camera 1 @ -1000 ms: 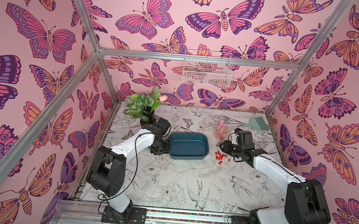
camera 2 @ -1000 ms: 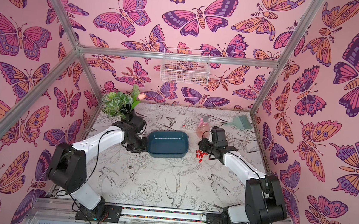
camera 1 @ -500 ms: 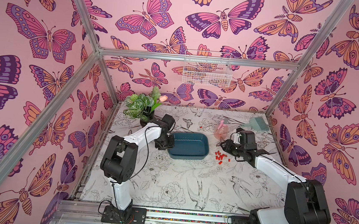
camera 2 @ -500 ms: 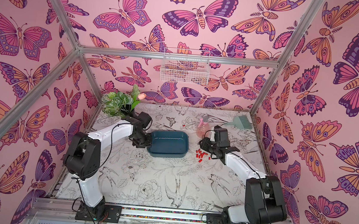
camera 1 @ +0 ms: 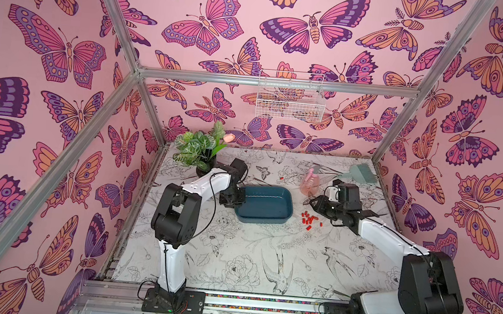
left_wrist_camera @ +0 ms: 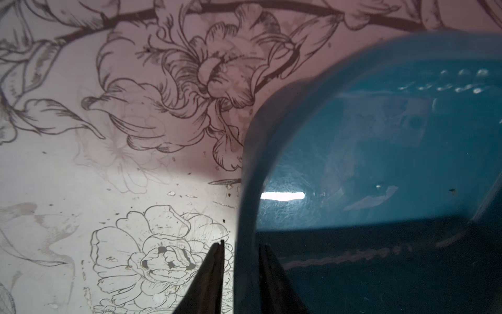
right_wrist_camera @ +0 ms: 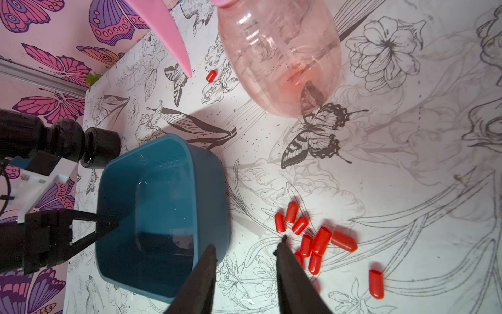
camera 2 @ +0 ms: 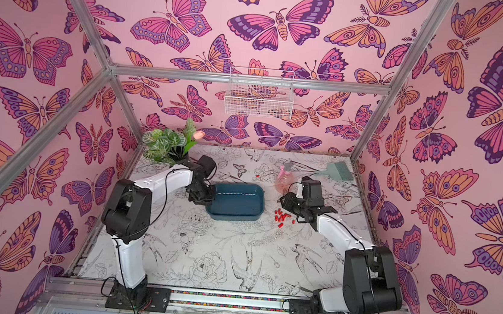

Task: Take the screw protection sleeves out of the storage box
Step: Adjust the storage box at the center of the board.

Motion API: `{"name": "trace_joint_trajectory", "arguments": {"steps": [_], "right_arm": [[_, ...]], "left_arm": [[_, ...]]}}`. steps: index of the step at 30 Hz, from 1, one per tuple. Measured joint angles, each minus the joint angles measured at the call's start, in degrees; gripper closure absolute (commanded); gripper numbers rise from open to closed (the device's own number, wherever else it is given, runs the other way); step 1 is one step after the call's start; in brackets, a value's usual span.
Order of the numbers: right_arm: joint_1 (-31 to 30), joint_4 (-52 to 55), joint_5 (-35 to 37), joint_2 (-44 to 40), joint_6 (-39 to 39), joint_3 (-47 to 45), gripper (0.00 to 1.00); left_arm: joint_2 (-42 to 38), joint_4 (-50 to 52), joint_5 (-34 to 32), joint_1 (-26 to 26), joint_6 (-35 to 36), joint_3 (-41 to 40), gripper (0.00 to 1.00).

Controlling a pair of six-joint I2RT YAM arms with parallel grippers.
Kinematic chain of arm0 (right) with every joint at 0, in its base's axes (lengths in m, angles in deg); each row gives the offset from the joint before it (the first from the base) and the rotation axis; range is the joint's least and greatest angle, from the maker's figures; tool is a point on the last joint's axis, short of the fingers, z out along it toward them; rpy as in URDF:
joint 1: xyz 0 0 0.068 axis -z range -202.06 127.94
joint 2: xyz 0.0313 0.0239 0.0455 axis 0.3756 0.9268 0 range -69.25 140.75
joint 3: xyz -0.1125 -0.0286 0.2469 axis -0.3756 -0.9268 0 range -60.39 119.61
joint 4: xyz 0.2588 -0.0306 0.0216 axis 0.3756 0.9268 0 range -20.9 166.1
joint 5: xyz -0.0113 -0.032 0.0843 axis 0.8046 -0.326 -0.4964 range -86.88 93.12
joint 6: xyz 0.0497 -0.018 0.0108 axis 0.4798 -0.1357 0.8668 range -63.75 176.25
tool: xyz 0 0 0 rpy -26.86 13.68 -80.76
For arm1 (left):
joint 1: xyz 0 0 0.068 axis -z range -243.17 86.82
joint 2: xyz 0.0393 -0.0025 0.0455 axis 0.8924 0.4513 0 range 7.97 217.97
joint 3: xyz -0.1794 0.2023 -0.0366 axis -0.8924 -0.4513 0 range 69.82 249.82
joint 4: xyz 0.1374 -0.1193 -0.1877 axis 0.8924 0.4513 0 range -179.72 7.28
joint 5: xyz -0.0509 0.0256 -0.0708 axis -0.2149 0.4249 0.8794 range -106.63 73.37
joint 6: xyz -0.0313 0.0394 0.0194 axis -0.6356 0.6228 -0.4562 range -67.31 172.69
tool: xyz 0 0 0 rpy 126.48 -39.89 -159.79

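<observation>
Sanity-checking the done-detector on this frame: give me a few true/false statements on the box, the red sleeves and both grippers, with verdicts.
1. The storage box is empty. True.
2. The sleeves are piled in the wire basket. False: they lie on the table beside the box, on the right arm's side.
3. The left gripper has one finger on each side of the box's wall. True.
4. The right gripper holds a sleeve. False: its jaws stand open with nothing between them.
5. One stray sleeve lies apart from the rest, near the pink spray bottle. True.
</observation>
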Motion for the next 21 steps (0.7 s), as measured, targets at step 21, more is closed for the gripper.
{"name": "trace_joint_trajectory", "arguments": {"steps": [21], "right_arm": [[1.8,-1.6,-1.8,0.8,1.4,-1.0,0.59]], "left_arm": [[3.2,11.9,1.6,-1.2,3.5,9.4,1.00]]}}
